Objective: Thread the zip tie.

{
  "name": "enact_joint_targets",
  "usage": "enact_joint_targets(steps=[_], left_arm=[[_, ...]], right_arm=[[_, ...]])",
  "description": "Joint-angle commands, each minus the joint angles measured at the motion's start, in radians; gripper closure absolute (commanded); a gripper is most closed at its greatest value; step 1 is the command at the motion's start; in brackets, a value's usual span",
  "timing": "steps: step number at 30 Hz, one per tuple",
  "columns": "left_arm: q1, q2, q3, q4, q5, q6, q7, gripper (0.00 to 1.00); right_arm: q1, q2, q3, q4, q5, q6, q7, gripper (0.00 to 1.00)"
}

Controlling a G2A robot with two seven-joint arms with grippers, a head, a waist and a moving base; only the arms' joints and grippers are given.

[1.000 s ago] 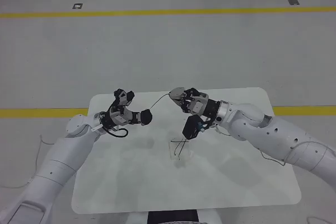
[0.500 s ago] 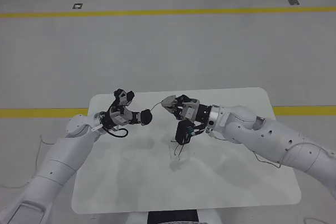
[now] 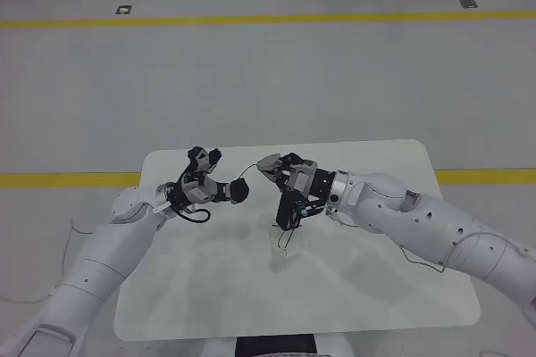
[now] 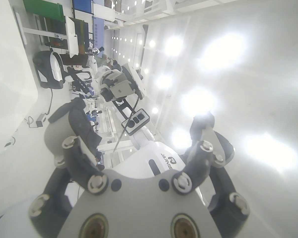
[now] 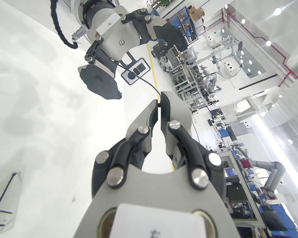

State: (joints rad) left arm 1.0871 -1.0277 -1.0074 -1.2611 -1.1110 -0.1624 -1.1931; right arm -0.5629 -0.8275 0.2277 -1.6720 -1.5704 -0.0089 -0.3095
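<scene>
Table (image 3: 384, 268): white, rounded corners, middle of the top view; grey floor with yellow lines all round.
Right arm (image 3: 429, 223): comes in from the lower right of the top view, runs up-left to the table's upper middle.
Left arm (image 3: 107, 250): comes in from the lower left, wrist over the table's upper-left part.
Left gripper (image 3: 221, 174): left of frame centre in the top view, facing the right gripper. Fingers (image 4: 74, 117) spread wide, nothing between them. One dark pad points toward the table's far edge, the other toward the tie's free end.
Right gripper (image 5: 160, 100): just right of the left gripper in the top view, raised over the table. Jaws almost together, a narrow slit left, pinching one end of the zip tie at the fingertips.
Container (image 5: 11, 221): small, clear, on the table below the right gripper in the top view, near frame centre. A few black ties (image 5: 3, 194) lie in it.
Zip tie (image 3: 250, 168): thin, black, off the table, held in the air. Bows out leftward from the right gripper's tips; free end lies near the left gripper's nearer pad. Touching or not: cannot tell.
</scene>
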Motion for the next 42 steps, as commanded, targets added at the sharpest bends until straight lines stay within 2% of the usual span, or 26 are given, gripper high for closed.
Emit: enact_joint_targets(steps=[1, 4, 5, 6, 9, 13, 14, 16, 22, 31, 37, 42], left_arm=[[0.001, -0.002, 0.003, -0.002, 0.001, 0.001, 0.0, 0.0], [0.003, -0.006, 0.002, -0.002, -0.001, 0.0, 0.005, 0.0], [0.005, -0.007, 0.001, -0.002, -0.003, -0.001, 0.012, 0.05], [0.007, -0.008, -0.001, -0.003, -0.005, -0.004, 0.02, 0.15], [0.013, -0.01, -0.006, -0.006, -0.008, -0.008, 0.035, 0.19], [0.021, -0.013, -0.013, -0.01, -0.014, -0.01, 0.053, 0.24], [0.023, -0.014, -0.015, -0.01, -0.018, -0.009, 0.058, 0.33], [0.024, -0.015, -0.019, -0.01, -0.017, -0.009, 0.065, 0.4], [0.027, -0.02, -0.023, -0.02, -0.02, -0.003, 0.068, 0.46], [0.033, -0.025, -0.032, -0.031, -0.012, 0.004, 0.063, 0.42], [0.039, -0.029, -0.032, -0.052, -0.006, 0.019, 0.062, 0.51], [0.048, -0.034, -0.022, -0.069, 0.002, 0.03, 0.066, 0.51]], right_arm=[[0.005, 0.0, -0.001, -0.005, 0.0, -0.001, 0.028, 1.0], [0.027, 0.002, -0.019, -0.015, 0.0, 0.018, 0.073, 1.0], [0.042, 0.005, -0.033, -0.021, 0.0, 0.032, 0.089, 1.0], [0.054, 0.007, -0.047, -0.025, 0.0, 0.044, 0.101, 1.0], [0.079, 0.015, -0.058, -0.043, 0.0, 0.044, 0.129, 1.0], [0.082, 0.025, -0.058, -0.063, 0.0, 0.035, 0.137, 1.0], [0.082, 0.028, -0.058, -0.067, 0.0, 0.032, 0.138, 1.0], [0.082, 0.033, -0.058, -0.076, 0.0, 0.022, 0.138, 1.0], [0.071, 0.042, -0.058, -0.091, 0.0, 0.021, 0.14, 1.0], [0.054, 0.042, -0.058, -0.089, 0.0, 0.026, 0.125, 1.0], [0.054, 0.042, -0.058, -0.089, 0.0, 0.026, 0.125, 1.0], [0.054, 0.042, -0.058, -0.089, 0.0, 0.026, 0.125, 1.0]])
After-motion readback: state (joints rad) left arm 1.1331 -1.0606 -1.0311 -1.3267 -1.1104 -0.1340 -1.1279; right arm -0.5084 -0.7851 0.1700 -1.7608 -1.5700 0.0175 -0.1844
